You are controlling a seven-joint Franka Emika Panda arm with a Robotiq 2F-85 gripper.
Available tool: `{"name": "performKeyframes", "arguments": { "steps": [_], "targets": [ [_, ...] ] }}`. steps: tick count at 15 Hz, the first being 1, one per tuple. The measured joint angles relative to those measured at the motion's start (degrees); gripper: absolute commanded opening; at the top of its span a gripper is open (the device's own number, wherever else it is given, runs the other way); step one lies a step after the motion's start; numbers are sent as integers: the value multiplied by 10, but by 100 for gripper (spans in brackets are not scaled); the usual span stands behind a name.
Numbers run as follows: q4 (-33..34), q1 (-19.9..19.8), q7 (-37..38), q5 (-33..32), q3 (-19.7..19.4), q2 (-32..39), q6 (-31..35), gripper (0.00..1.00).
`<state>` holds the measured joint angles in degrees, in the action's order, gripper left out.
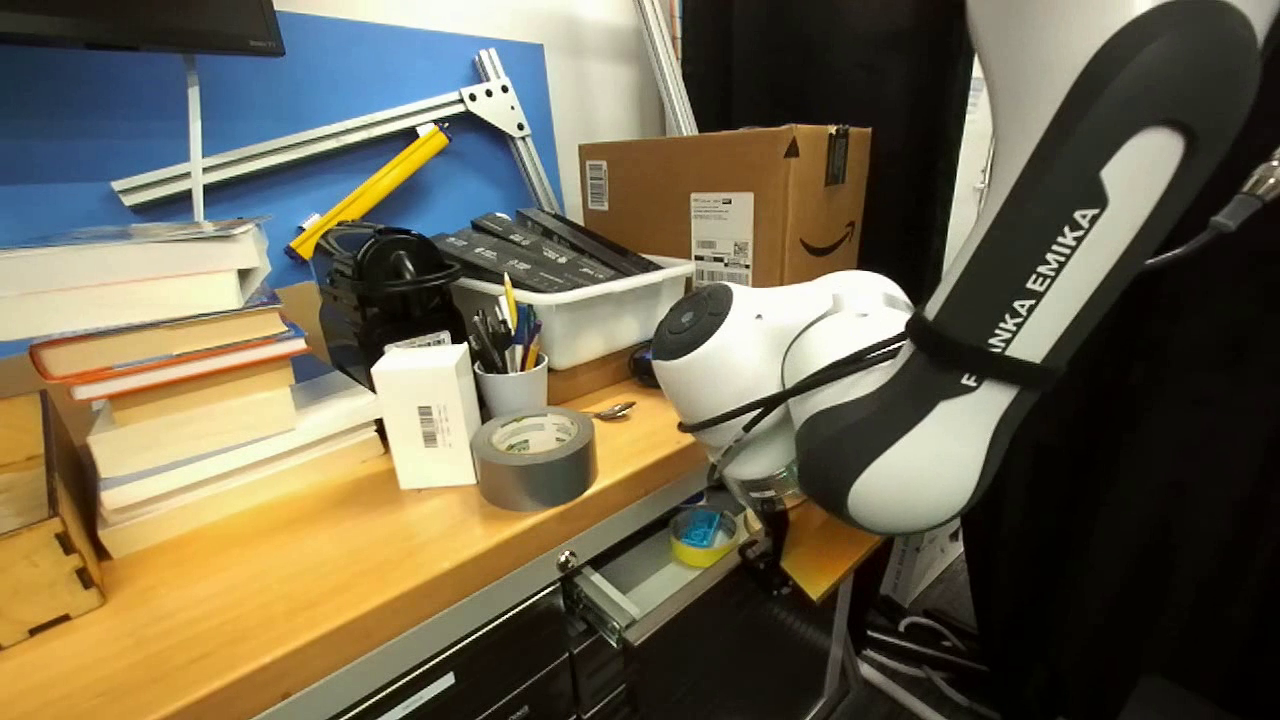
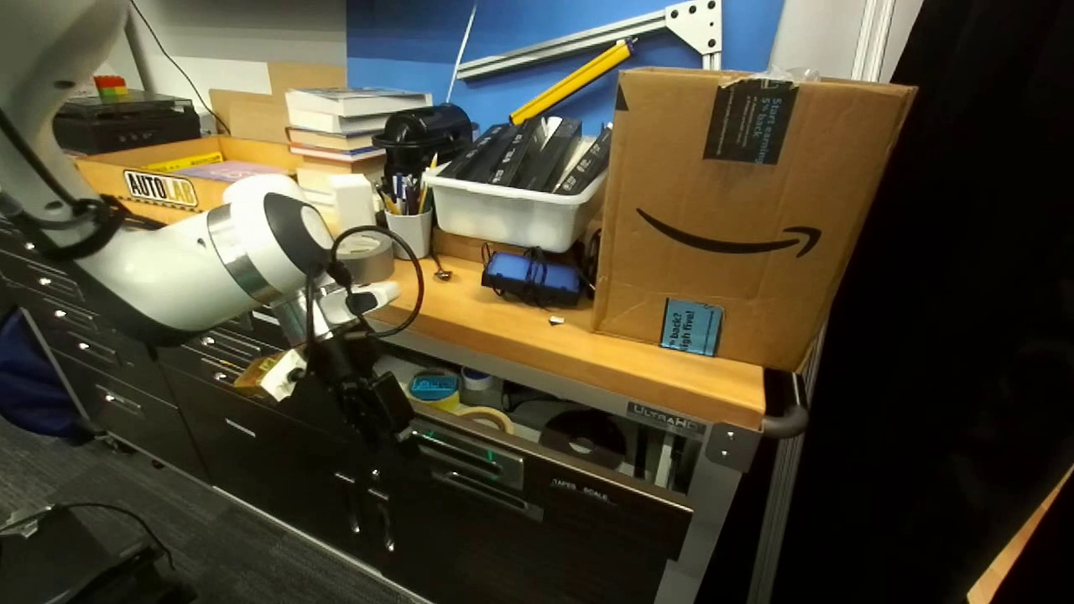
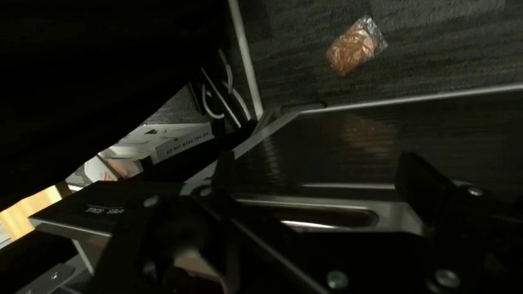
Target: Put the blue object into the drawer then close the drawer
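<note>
Blue object [image 1: 703, 527]: was likely light, stiff and a bit slippery; its sides seemed best to pinch.
Light blue color: was bright, on a small flat shape with darker marks.
Drawer [image 1: 645, 572]: was pulled out and held the blue object, in or on the yellow tape ring [image 1: 697, 556] (couldn't tell which).
Jaws: were spread wide, holding nothing, near the drawer.

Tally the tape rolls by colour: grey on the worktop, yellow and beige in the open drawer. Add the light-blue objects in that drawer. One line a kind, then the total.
Grey tape roll on the wooden worktop: 1
Yellow tape roll in the drawer: 1
Beige tape roll in the drawer: 1
Light-blue object in the drawer: 1
Total: 4
</note>
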<state>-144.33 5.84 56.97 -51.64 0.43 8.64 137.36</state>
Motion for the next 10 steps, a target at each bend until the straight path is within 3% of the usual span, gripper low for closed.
{"name": "performKeyframes", "arguments": {
  "steps": [6,10],
  "targets": [
    [61,19,206,-164,4,35,26,100],
    [74,16,254,-186,9,40,26,100]
  ]
}}
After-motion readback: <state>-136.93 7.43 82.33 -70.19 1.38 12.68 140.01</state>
